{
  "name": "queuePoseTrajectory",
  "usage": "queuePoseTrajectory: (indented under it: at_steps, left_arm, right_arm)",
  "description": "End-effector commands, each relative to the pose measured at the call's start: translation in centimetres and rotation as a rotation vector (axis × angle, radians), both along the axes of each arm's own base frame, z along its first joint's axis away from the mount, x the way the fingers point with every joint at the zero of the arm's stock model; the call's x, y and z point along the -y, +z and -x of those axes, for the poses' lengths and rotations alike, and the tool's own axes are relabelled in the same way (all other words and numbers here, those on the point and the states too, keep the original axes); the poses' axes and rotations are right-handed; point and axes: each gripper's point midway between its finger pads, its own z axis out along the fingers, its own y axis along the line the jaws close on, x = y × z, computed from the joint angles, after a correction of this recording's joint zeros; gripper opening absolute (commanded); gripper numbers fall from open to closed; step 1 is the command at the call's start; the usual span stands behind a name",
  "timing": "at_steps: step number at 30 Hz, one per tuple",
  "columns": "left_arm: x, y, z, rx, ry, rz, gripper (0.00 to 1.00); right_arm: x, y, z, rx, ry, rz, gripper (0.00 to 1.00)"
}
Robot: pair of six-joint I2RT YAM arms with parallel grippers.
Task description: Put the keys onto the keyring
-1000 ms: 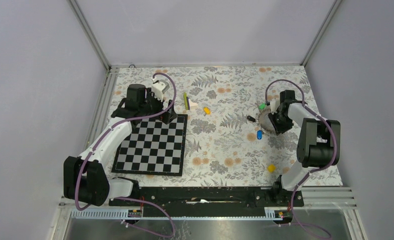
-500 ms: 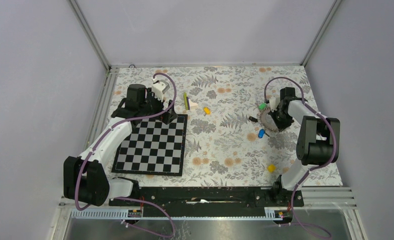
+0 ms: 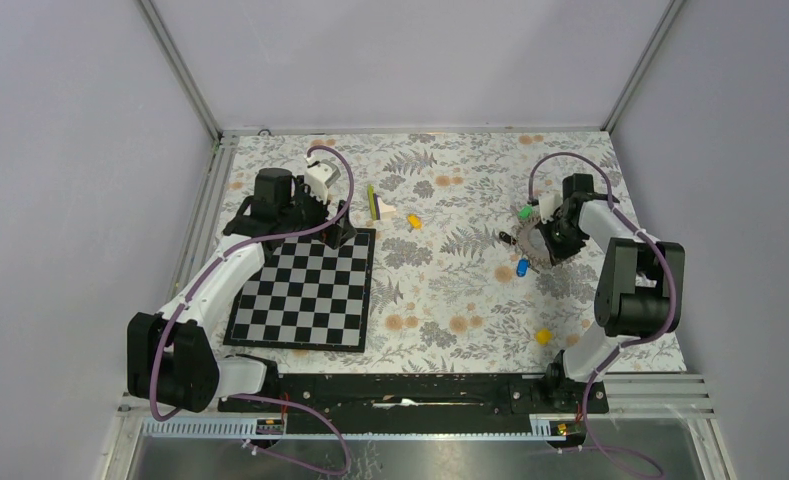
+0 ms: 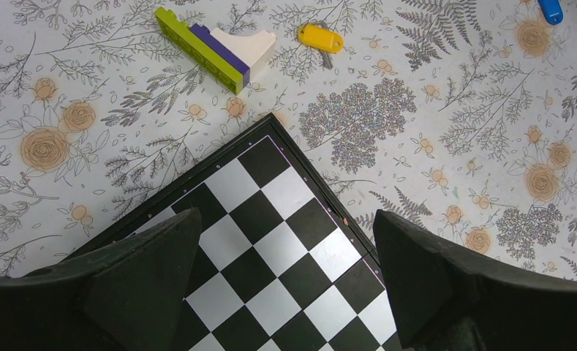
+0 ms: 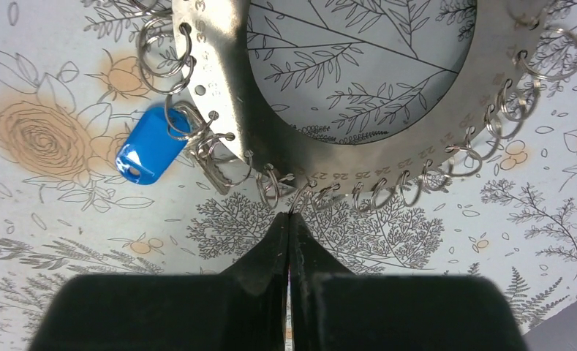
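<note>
resting at the outer rim of the keyring (image 5: pixel 227 88) on the floral table (image 5: pixel 51 219), the right gripper (image 5: pixel 289 219) is fully closed among small wire loops (image 5: pixel 376 191); i cannot tell if it holds one. the blue key (image 5: pixel 148 150) seems hooked there. if it has only thin wire, a pull could slip or drag the keyring. the left gripper (image 4: pixel 285 227) is wide open and empty above the chessboard (image 4: pixel 270 190).
</note>
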Motion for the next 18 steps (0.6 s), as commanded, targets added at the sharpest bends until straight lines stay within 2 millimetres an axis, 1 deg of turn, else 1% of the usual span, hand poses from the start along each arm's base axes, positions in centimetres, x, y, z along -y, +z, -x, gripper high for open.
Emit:
queuePoseTrajectory:
  at_steps: [1, 12, 18]
  left_arm:
    - [0.7, 1.9, -0.6, 0.062, -0.038, 0.016, 0.99]
    - [0.7, 2.0, -0.5, 0.067, -0.041, 0.018, 0.99]
    - [0.8, 2.1, -0.4, 0.067, -0.044, 0.019, 0.99]
  right_arm:
    - [-0.5, 2.7, -0.9, 0.071, -0.02, -0.037, 0.0]
    - [-0.4, 0.8, -0.7, 0.033, -0.036, -0.032, 0.0]
    - [-0.3, -0.1, -0.9, 0.022, -0.044, -0.027, 0.03]
